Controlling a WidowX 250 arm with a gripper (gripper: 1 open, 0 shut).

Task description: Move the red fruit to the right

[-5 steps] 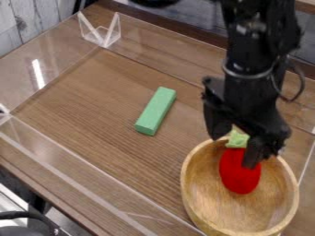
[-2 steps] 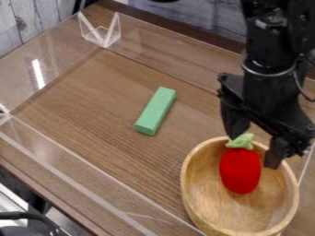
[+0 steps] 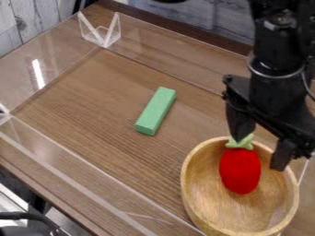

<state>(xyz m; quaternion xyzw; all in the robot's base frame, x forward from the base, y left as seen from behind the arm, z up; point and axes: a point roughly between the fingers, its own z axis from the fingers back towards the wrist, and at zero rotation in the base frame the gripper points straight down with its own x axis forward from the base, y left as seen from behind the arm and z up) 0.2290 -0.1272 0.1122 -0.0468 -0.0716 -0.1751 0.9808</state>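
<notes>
Jaws [image 3: 261, 123] wide open, holding nothing, near red fruit [image 3: 240, 171] in bowl [image 3: 198, 201] at five o'clock.

Robotics lab or test bench: black robot arm [image 3: 268, 83] over wooden tabletop [image 3: 87, 120], loose cables [image 3: 18, 207].

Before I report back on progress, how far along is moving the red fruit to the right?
The red fruit lies in the wooden bowl, ungripped. The gripper hovers close by, apparently positioning. Whether any moving is done, I cannot tell.
</notes>
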